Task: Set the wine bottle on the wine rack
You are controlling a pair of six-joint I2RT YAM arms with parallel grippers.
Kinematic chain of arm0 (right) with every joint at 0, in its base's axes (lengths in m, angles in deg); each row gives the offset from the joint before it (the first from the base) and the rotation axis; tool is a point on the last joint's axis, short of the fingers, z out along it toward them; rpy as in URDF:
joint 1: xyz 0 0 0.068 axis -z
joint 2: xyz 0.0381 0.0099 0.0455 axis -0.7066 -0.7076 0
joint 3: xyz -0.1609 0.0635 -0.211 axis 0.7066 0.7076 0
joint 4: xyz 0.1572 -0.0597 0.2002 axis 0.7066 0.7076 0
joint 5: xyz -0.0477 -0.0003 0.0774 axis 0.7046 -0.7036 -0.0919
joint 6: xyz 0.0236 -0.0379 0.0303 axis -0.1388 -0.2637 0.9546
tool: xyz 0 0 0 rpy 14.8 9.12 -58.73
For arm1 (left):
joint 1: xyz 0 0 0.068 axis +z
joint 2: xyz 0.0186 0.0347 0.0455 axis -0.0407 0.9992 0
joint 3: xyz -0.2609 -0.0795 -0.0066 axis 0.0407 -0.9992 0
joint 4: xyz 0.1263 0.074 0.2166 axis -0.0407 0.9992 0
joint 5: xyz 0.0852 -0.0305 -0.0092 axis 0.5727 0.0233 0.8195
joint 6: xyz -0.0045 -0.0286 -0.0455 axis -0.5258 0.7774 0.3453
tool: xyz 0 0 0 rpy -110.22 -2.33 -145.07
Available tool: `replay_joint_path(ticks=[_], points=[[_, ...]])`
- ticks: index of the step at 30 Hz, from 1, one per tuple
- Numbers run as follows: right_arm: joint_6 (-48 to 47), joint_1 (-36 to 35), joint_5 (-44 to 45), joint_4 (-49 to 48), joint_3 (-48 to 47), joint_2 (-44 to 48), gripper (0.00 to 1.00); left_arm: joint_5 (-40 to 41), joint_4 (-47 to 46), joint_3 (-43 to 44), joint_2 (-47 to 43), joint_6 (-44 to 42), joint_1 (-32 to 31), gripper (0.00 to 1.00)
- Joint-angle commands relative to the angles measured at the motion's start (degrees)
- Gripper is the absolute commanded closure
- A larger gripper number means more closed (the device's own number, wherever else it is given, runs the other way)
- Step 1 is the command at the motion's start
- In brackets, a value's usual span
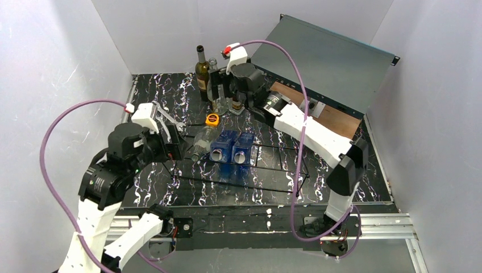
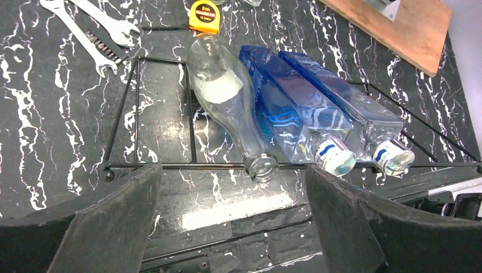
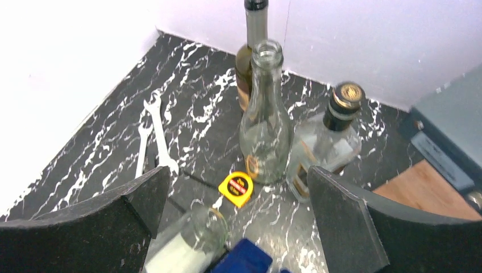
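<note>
Black marbled counter [image 1: 153, 94] fills the white-walled booth, and the wine rack [image 2: 193, 166] sits near its middle. We see a clear wine bottle [image 2: 224, 96] lying across the rack's rods, seemingly up against the nearer of two blue bottles [image 2: 284, 105], its neck crossing the front rail. It lies that way, we judge, so the rods cradle it and its neighbour stops it rolling.

Our left fingers [image 2: 113, 222] hang just in front of that rail, spread wide with nothing between them, so the bottle rests on its own. Beyond the rack's far side our right fingers [image 3: 347, 222], also wide apart and empty, frame a standing clear bottle [image 3: 264, 125] with a dark-capped bottle [image 3: 329, 142] close beside it — tight quarters for a grasp.

One bay is free at the rack's left end and more at its right. A tape measure [image 3: 237, 188] and wrenches [image 2: 96, 34] lie just off the far-left corner.
</note>
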Motion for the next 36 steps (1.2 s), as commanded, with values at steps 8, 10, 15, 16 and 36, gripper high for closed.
replay_joint_path(ticks=[8,10,15,16,36], points=[[-1.6,2.4,-2.3,-2.2,-21.2,-16.5,0.00,3.7,5.1,2.1,-5.2,-0.6,-0.2,0.03],[-1.7,2.8,-2.4,-3.0,-23.3,-18.8,0.00,3.7,5.5,1.9,-5.8,-0.3,-0.1,0.03],[-1.8,3.9,-2.2,-4.4,-27.2,-23.7,0.00,3.5,6.0,1.7,-6.7,0.1,-0.1,0.03],[-1.7,4.2,-2.1,-4.9,-27.3,-24.1,0.00,3.7,6.2,1.7,-6.9,0.1,-0.1,0.03],[-5.1,5.1,-1.9,-15.7,-32.6,-33.7,0.15,5.3,6.9,2.1,-6.4,-0.3,-0.1,0.02]])
